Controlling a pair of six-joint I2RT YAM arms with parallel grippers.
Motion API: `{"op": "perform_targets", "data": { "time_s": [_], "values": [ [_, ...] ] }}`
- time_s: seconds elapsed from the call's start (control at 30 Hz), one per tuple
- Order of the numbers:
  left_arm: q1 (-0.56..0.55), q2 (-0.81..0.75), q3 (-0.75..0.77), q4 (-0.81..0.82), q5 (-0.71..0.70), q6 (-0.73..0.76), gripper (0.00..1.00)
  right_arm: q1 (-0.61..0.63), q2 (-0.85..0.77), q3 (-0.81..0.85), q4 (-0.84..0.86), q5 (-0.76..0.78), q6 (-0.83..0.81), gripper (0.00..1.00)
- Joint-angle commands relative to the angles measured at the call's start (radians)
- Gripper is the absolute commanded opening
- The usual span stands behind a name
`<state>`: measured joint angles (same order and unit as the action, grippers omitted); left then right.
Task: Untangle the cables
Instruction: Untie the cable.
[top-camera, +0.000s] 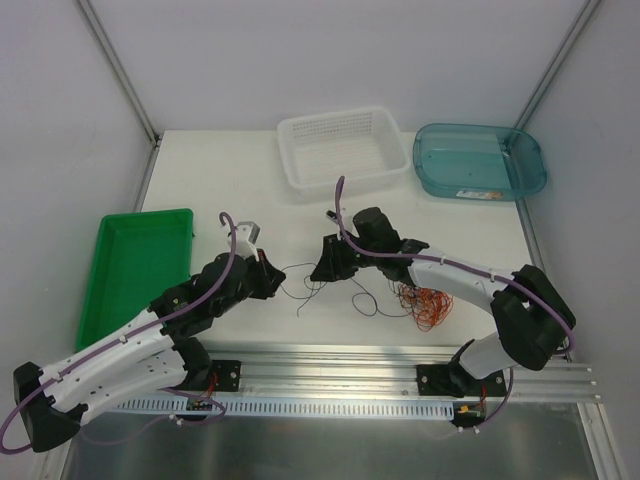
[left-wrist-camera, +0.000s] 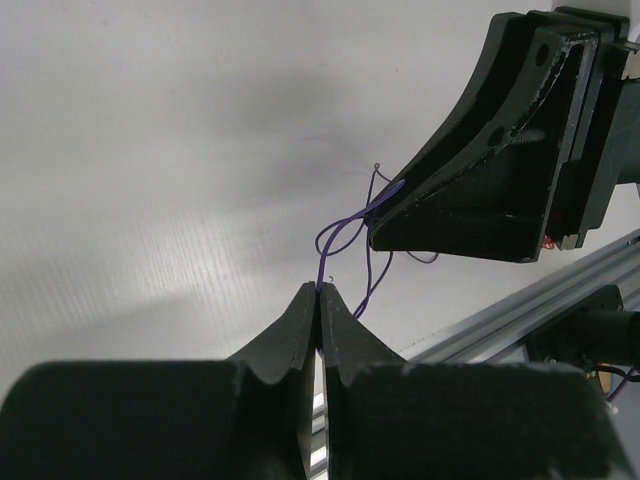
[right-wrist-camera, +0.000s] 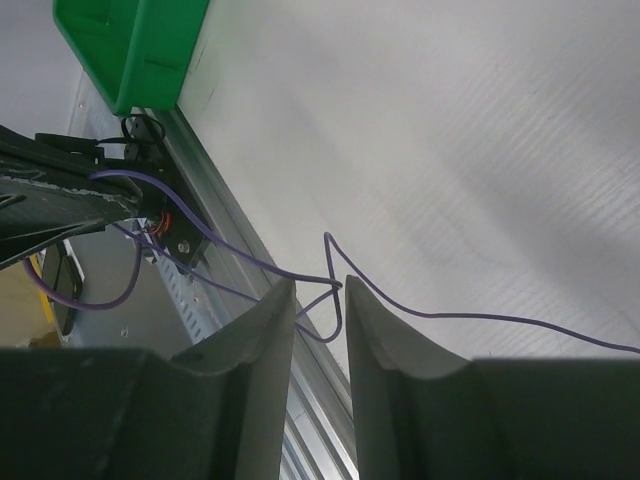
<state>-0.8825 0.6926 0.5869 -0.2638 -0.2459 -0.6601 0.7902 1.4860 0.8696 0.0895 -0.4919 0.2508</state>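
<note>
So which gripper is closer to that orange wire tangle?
Right. The right gripper is just left of the orange tangle in the overhead view; the left gripper is farther left.

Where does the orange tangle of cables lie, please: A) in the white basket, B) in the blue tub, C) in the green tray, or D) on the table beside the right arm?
D: the tangle lies on the table beside the right arm, outside every container.

Your left gripper (left-wrist-camera: 319, 292) is pinched shut on a thin purple cable (left-wrist-camera: 319, 265). The cable's loop reaches the right gripper (left-wrist-camera: 378, 222) tip, above the white tabletop (left-wrist-camera: 150, 180).
</note>
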Motion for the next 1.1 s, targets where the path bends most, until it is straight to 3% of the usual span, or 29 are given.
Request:
{"op": "perform_targets", "data": {
  "time_s": [0.0, 0.43, 0.73, 0.8, 0.9, 1.07],
  "values": [
    [0.001, -0.011, 0.037, 0.044, -0.013, 0.024, 0.0, 0.009, 0.002, -0.001, 0.061, -0.045, -0.005, 0.3],
    [0.001, -0.034, 0.022, 0.043, -0.044, 0.016, 0.0, 0.009, -0.039, -0.049, 0.033, -0.034, -0.031, 0.31],
    [0.0, -0.042, 0.007, 0.043, -0.061, 0.014, 0.0, 0.009, -0.075, -0.047, 0.015, -0.027, -0.041, 0.02],
    [0.001, -0.042, -0.004, 0.041, -0.072, 0.011, 0.0, 0.009, -0.09, -0.05, 0.003, -0.014, -0.051, 0.01],
    [0.001, -0.056, -0.035, 0.022, -0.134, -0.039, 0.0, 0.006, -0.136, -0.052, -0.042, 0.033, -0.067, 0.01],
    [0.008, -0.128, -0.085, -0.118, -0.314, -0.292, 0.0, -0.028, -0.269, -0.069, -0.154, 0.108, -0.093, 0.01]
  ]
}}
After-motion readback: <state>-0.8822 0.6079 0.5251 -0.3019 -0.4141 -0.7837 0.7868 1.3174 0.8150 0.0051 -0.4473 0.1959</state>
